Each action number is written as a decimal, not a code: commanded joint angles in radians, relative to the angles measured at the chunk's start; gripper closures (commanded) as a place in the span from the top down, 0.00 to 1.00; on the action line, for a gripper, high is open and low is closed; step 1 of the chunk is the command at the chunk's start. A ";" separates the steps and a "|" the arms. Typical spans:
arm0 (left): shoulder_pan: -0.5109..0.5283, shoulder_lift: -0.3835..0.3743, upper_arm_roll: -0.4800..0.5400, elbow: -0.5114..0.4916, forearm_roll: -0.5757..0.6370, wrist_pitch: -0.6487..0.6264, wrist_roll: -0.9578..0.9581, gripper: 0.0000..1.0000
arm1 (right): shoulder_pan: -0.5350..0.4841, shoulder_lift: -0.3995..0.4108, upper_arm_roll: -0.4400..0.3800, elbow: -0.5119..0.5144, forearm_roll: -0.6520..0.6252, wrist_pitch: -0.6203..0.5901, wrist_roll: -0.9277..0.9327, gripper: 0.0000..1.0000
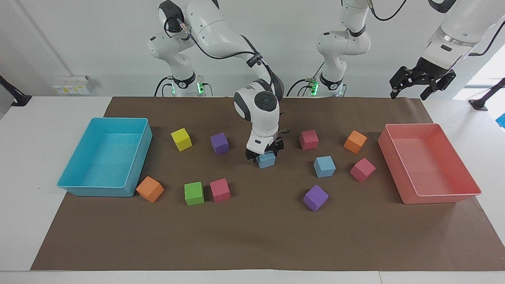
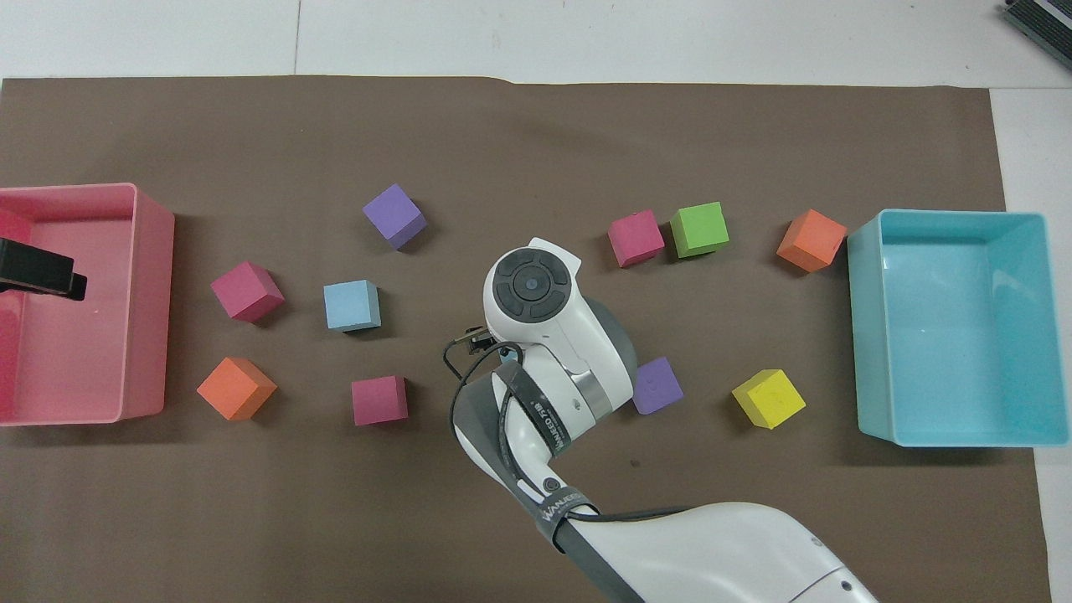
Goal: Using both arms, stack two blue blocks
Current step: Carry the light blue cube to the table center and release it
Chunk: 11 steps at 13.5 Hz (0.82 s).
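Centre frame, facing view: the right gripper [image 1: 264, 152] sits low on a blue block [image 1: 266, 160] mid-mat, fingers either side of it. Whether they're clamped or just apart can't be told from here. The 2nd blue block [image 1: 324, 166] lies free on the mat, lower right of the first and apart from it. The left gripper [image 1: 422, 82] waits upper right, above the mat's edge by the pink tray [image 1: 438, 196], fingers apart, nothing in them.

Risk, as a judgement: a loose or off-centre grip could let the foam cube tilt or drop on lift; a skewed set-down on the 2nd block could slide off or nudge it.

Around the 2nd block: a red cube [image 1: 362, 169] beside it, a purple cube [image 1: 315, 197] lower in frame, another red cube [image 1: 308, 139] and an orange cube [image 1: 354, 141] above. None blocks the straight run btwn the two blues, but they crowd a descent. The cyan tray [image 1: 79, 189] sits far left, out of the way.
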 commanded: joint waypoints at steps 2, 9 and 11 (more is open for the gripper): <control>0.000 -0.025 -0.005 -0.031 0.008 0.024 -0.002 1.00 | -0.038 -0.084 0.000 -0.013 0.014 -0.037 -0.003 1.00; -0.003 -0.022 -0.009 -0.030 0.008 0.063 -0.010 1.00 | -0.168 -0.277 -0.003 -0.016 0.017 -0.196 -0.004 1.00; -0.003 -0.019 -0.015 -0.030 0.008 0.076 -0.025 1.00 | -0.208 -0.314 -0.004 -0.016 0.009 -0.252 -0.001 1.00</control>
